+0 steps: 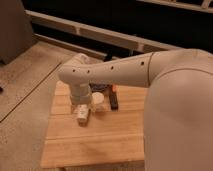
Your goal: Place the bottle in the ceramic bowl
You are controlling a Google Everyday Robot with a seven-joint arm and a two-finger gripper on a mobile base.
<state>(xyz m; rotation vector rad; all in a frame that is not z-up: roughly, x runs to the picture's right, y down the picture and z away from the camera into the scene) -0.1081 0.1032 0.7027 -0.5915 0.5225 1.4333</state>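
Observation:
My gripper (81, 114) points down over the left part of the wooden table (95, 142), below the arm's wrist (80, 94). A small pale cream shape sits at its tip, low over the wood. I cannot tell whether that is the bottle or part of the gripper. The small white ceramic bowl (99, 100) stands just right of the gripper, close beside it. No bottle shows elsewhere on the table.
A black rectangular block (115, 102) lies right of the bowl, with a small orange piece (114, 89) behind it. My arm (120, 72) and body (180, 115) cover the table's right side. A concrete floor (30, 75) lies to the left.

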